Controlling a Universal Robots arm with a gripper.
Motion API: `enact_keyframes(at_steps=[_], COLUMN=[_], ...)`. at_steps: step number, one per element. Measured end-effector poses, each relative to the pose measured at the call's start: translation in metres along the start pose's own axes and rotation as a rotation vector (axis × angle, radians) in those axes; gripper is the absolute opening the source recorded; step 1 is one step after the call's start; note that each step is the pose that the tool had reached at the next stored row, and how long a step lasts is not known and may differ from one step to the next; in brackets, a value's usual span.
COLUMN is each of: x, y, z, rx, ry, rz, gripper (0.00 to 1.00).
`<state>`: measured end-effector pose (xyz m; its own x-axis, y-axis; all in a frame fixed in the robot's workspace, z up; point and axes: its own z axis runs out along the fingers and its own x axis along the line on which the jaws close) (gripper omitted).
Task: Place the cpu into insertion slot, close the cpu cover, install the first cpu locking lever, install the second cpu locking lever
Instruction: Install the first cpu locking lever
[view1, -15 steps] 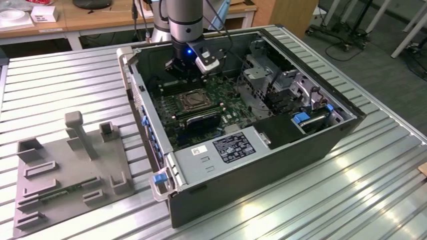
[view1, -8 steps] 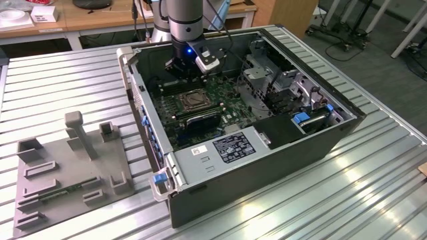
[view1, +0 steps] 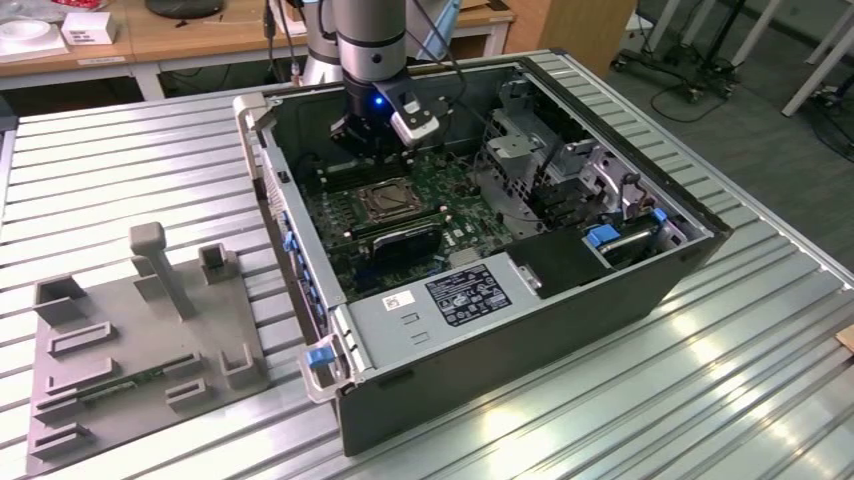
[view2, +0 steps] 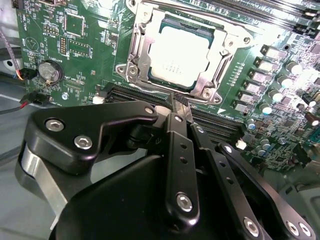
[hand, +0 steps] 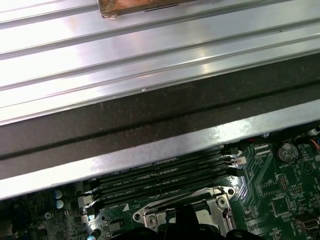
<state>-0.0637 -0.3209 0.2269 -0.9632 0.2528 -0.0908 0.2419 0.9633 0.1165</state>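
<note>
One cpu (view2: 178, 57) inside insertion slot (view2: 134, 65).

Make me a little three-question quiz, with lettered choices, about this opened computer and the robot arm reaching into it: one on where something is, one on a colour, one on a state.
1. Where does the pale silvery square cpu lie?
A. On the grey fixture plate outside the case
B. In the metal-rimmed insertion slot on the board
C. Between the robot's black hand's tips

2. What colour is the circuit board?
A. Green
B. Red
C. White

3. How does the thin silvery metal cpu cover stand?
A. Swung upright, clear of the chip
B. Taken off, lying on the table
C. Down flat around the chip

Answers: 1 B, the second wrist view shows the chip seated in the insertion slot. 2 A, the board is green in all views. 3 C, the frame lies level round the chip, which shows through its window.
</note>
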Motion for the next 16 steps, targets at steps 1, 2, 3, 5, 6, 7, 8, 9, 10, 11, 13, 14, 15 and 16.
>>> enact_keyframes(at_steps=[1,2,3,5,6,7,8,9,10,11,13,14,15,16], x=[0.0000,0.0000,0.0000,0.0000,0.0000,0.0000,0.0000,0.0000,0.0000,-0.0001,0.0000,0.0000,0.0000,0.0000], y=[0.0000,0.0000,0.0000,0.0000,0.0000,0.0001,0.0001,0.0001,0.0001,0.0001,0.0000,0.0000,0.0000,0.0001], z=[0.0000,0.0000,0.0000,-0.0002,-0.0001,-0.0002,-0.0002,-0.0002,-0.0002,-0.0002,-0.0002,-0.0002,-0.0002,-0.0002], rx=[-0.0002,-0.0004,-0.0005,-0.0002,-0.0003,-0.0005,-0.0007,-0.0008,0.0005,0.0040,0.0188,0.0306,0.0469,0.0633], ry=[-0.0001,-0.0002,-0.0001,0.0000,0.0001,0.0004,0.0010,0.0016,0.0022,0.0031,0.0045,0.0052,0.0057,0.0073], rz=[0.000,0.000,0.000,0.000,-0.001,-0.004,-0.009,-0.016,-0.024,-0.034,-0.054,-0.062,-0.069,-0.074], gripper=[0.11,0.11,0.11,0.11,0.11,0.11,0.11,0.11,0.11,0.11,0.11,0.11,0.11,0.11])
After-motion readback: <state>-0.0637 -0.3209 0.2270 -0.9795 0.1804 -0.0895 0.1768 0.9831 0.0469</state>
